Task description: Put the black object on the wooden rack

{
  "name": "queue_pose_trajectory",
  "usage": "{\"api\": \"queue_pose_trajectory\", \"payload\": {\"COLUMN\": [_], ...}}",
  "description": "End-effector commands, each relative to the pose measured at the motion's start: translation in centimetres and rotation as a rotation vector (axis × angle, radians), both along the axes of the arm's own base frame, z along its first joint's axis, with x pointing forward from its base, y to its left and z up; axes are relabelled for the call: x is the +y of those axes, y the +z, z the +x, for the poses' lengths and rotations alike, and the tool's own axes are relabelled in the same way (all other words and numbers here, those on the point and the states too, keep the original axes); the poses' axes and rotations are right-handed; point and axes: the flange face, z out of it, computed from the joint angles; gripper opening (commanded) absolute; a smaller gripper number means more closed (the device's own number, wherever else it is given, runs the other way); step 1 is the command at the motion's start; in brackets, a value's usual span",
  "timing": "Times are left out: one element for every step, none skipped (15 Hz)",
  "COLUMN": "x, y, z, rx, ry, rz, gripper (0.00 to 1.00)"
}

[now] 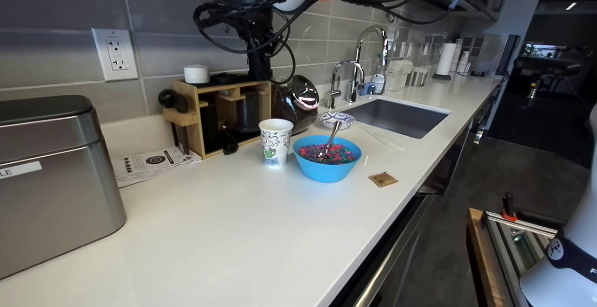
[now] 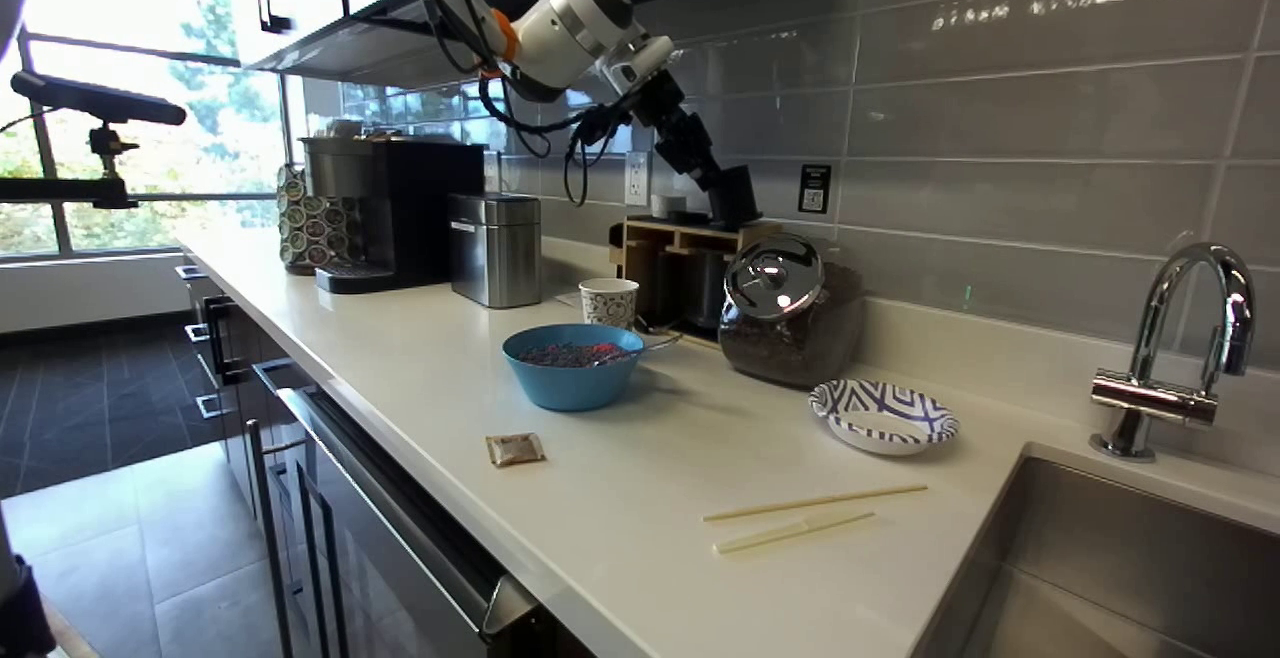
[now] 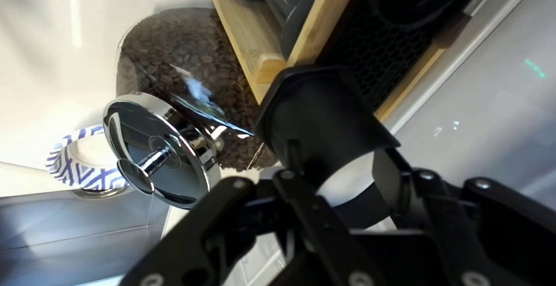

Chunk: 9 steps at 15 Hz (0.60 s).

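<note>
- Surface [image 1: 224, 232]: below the claw [image 3: 342, 160].
- Wooden rack [image 3: 252, 27]: just below the claw.
- Bean jar [image 2: 790, 338]: below the claw, just beside the rack.
- Blue bowl [image 1: 326, 170]: well apart from the claw.
- Black cup [image 3: 323, 116]: tilted, clamped in the claw; cannot tell if touching the rack.

The white counter [image 1: 224, 232] holds a wooden rack [image 1: 227, 111] and coffee-bean jar [image 2: 785, 340] by its back edge, a blue bowl [image 1: 326, 171] and brown packet [image 1: 383, 179] nearer the front.

Passage for my end effector [image 3: 342, 163]: above the front of the counter [image 1: 224, 246]. Obstructions: bean jar [image 2: 798, 338] beside the wooden rack [image 3: 325, 20], tiled wall [image 2: 1010, 118] behind.
</note>
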Motion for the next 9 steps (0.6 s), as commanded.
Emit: {"api": "queue_pose_trajectory", "payload": {"x": [0.09, 0.15, 0.18, 0.21, 0.19, 0.15, 0.12, 0.09, 0.08], "y": [-0.14, -0.19, -0.21, -0.26, -0.33, -0.39, -0.43, -0.44, -0.48], "z": [0.7, 0.74, 0.77, 0.81, 0.83, 0.84, 0.84, 0.84, 0.83], "rx": [-0.026, -0.027, -0.029, -0.03, -0.029, -0.027, -0.026, -0.026, -0.024], "ry": [0.02, 0.024, 0.028, 0.031, 0.033, 0.035, 0.036, 0.038, 0.04], "rz": [0.002, 0.002, 0.002, 0.002, 0.001, -0.001, -0.001, -0.003, -0.002], "gripper": [0.31, 0.31, 0.24, 0.23, 0.1, 0.0, 0.0, 0.0, 0.0]}}
